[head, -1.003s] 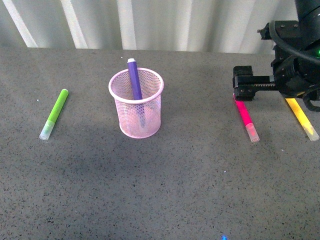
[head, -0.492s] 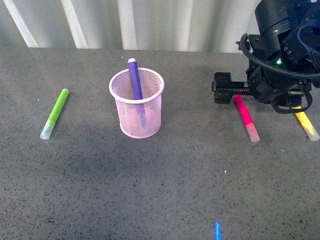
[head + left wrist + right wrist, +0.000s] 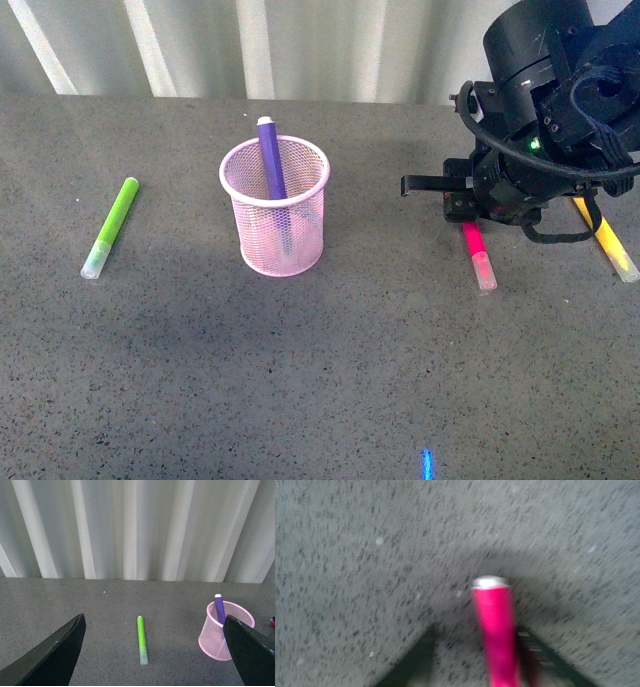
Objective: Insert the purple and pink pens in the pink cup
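One pink pen [image 3: 478, 255] points its clear cap toward the robot, between the parted fingers [image 3: 544, 654] of the right end effector [image 3: 477, 639].

Over last second, right gripper [image 3: 462, 208] was swung leftward and brought down over pink pen [image 3: 478, 258]. More of pen is hidden under arm. Capped end was displaced slightly left.

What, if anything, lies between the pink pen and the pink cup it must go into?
Nothing visible. No object lies on the table between the pink pen and the pink cup. The purple pen leans inside the cup but leaves most of its mouth free. The green marker lies beyond the cup, the yellow marker beyond the pen.
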`<move>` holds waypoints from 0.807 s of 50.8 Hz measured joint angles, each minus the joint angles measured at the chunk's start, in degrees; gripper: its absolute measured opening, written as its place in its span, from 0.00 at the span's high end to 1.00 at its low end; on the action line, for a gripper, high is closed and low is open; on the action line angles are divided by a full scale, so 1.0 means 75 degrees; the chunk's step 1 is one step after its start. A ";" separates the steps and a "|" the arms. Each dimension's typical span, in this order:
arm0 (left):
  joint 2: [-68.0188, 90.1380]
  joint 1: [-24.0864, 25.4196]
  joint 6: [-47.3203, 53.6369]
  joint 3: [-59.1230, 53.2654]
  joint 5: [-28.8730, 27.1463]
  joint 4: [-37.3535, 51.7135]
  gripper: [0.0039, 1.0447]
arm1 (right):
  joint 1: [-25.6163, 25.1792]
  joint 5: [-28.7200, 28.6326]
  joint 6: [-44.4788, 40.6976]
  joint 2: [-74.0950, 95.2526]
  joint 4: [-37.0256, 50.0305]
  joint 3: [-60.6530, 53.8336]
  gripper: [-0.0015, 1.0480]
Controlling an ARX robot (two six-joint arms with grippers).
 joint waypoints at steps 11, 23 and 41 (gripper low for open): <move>0.0000 0.0000 0.0000 0.0000 0.0000 0.0000 0.06 | -0.0189 -0.0012 0.0076 -0.0184 0.0119 -0.0291 0.89; 0.0000 0.0000 0.0000 0.0000 0.0000 0.0000 0.06 | -0.0256 0.0262 -0.0210 -0.0825 0.1349 -0.1000 0.89; 0.0000 0.0000 0.0000 0.0000 0.0000 0.0000 0.06 | 0.1903 -0.0863 -0.3226 -0.1816 0.6837 -0.1757 0.89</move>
